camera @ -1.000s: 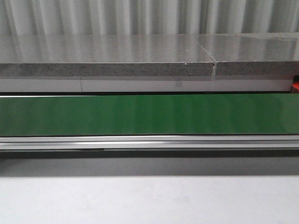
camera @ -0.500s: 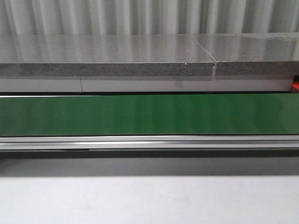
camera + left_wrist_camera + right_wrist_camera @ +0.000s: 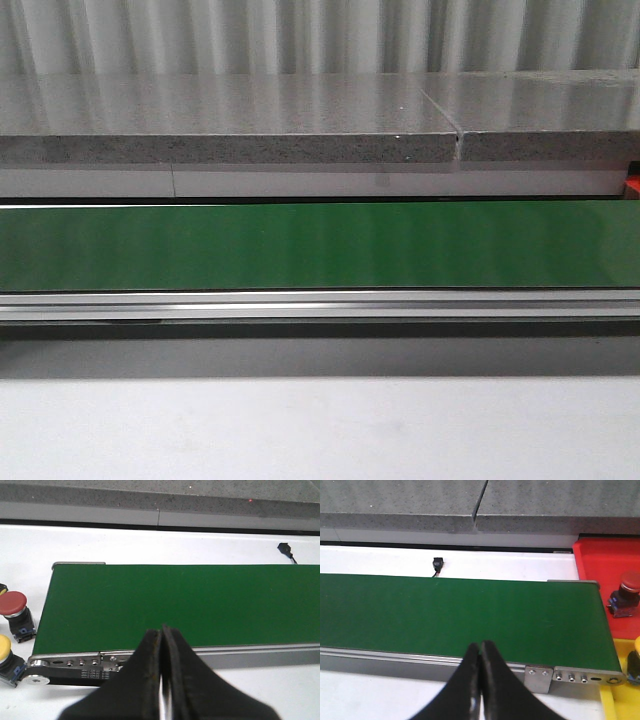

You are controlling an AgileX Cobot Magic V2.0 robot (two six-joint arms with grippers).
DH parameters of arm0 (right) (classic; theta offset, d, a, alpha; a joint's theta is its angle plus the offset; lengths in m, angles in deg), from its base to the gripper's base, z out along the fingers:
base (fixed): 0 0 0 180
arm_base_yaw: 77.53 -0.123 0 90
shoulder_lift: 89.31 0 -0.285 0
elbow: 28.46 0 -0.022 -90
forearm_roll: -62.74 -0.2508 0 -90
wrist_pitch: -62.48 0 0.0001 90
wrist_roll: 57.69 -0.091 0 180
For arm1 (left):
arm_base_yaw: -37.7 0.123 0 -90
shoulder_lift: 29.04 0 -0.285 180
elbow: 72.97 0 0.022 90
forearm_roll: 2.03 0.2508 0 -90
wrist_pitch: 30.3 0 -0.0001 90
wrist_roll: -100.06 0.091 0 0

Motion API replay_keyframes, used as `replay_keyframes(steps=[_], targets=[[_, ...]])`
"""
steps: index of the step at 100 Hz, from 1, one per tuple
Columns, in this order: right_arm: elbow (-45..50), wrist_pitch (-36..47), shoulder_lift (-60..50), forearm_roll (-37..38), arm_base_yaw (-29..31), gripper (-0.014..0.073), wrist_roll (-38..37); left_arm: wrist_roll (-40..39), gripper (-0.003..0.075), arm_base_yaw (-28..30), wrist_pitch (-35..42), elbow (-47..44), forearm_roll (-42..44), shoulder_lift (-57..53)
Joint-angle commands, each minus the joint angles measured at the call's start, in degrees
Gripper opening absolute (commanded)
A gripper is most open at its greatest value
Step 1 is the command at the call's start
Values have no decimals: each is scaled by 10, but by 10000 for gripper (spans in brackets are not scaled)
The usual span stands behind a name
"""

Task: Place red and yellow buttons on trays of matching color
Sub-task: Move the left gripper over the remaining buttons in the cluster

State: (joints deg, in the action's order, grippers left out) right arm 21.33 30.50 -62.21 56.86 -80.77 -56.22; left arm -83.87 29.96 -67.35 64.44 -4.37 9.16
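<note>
Green flat conveyor belt spans the scene, grey speckled stone slab behind it. Left gripper and right gripper both pinched closed, empty, over the belt's near rail. Off the left end: one red mushroom-head button, one yellow mushroom-head button. Off the right end: one red button on the red plastic tray, yellow plastic tray next to it.

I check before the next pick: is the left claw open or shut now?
Shut. In the left wrist view, the left claw has its two black fingers pressed together with nothing between them, over the green belt.
</note>
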Motion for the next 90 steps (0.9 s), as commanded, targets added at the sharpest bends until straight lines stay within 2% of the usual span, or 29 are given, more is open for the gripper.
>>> replay_keyframes(steps=[1, 13, 25, 32, 44, 51, 62, 82, 90], targets=[[-14, 37, 4, 5, 0, -106, 4, -44, -20, -2, 38, 44, 10, 39], [-14, 37, 4, 5, 0, -106, 4, -47, -6, 17, 13, 81, 29, 94], [-14, 37, 4, 5, 0, -106, 4, -47, 88, 50, -11, 117, 38, 146], [-14, 37, 4, 5, 0, -106, 4, -47, 201, 73, -12, 133, 37, 169], [-14, 37, 4, 5, 0, -106, 4, -47, 478, 109, -2, 146, 38, 196], [-14, 37, 4, 5, 0, -106, 4, -47, 577, 134, -8, 148, 38, 211], [-14, 37, 4, 5, 0, -106, 4, -47, 580, 193, -27, 155, 28, 245], [-14, 37, 4, 5, 1, -106, 4, -32, 527, 302, -119, 192, 14, 312], [-14, 37, 4, 5, 1, -106, 4, -9, 510, 338, -141, 201, -22, 337]])
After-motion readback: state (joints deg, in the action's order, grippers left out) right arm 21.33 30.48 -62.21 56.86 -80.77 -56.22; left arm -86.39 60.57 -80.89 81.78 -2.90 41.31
